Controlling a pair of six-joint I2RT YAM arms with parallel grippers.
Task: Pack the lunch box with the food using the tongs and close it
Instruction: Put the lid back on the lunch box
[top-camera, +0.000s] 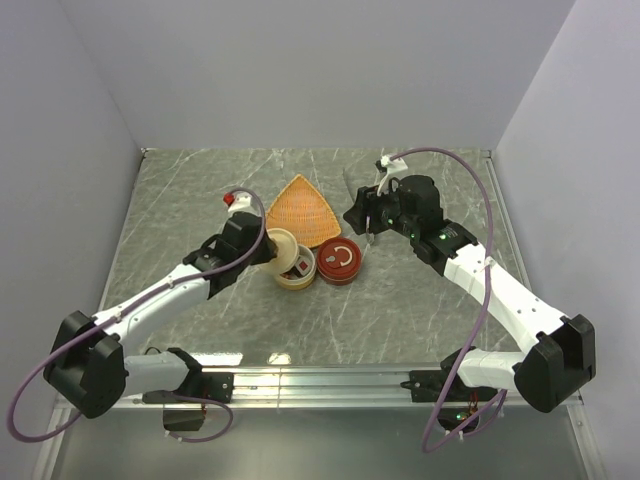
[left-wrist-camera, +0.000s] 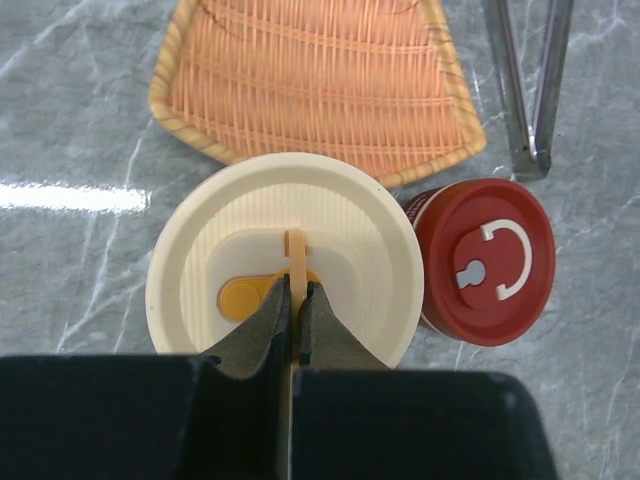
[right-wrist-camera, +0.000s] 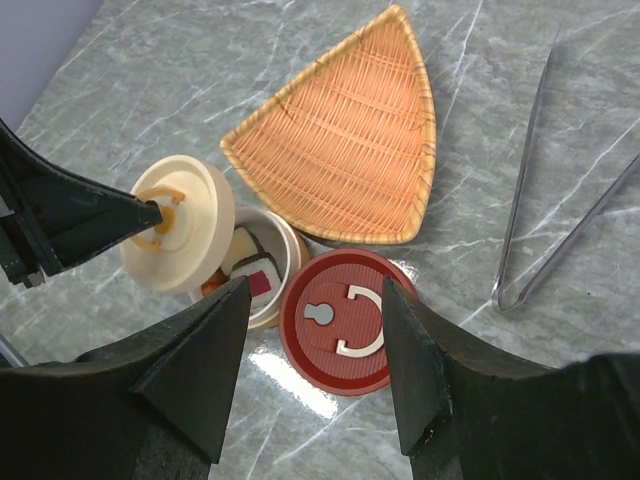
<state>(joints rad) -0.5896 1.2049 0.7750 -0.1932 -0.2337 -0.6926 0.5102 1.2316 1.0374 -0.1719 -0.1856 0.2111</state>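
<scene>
The left claw (left-wrist-camera: 293, 310) is holding the cream lid (left-wrist-camera: 200, 270) over the tub (right-wrist-camera: 298, 250).
It is pinching shut on the lid's thin loop handle (left-wrist-camera: 295, 250). The right claw (right-wrist-camera: 315, 300) is hovering open, empty, above the red pot (right-wrist-camera: 335, 320), with the tongs (left-wrist-camera: 533, 160) lying nearby and the food (right-wrist-camera: 258, 272) sitting in the tub. The tilted lid could pivot in that narrow pinch and seat crooked.

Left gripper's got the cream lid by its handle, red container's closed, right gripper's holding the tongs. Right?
No: the tongs lie on the table beside the basket; the right gripper is open and empty, per the right wrist view. The left gripper grips the cream lid; the red container is closed.
</scene>
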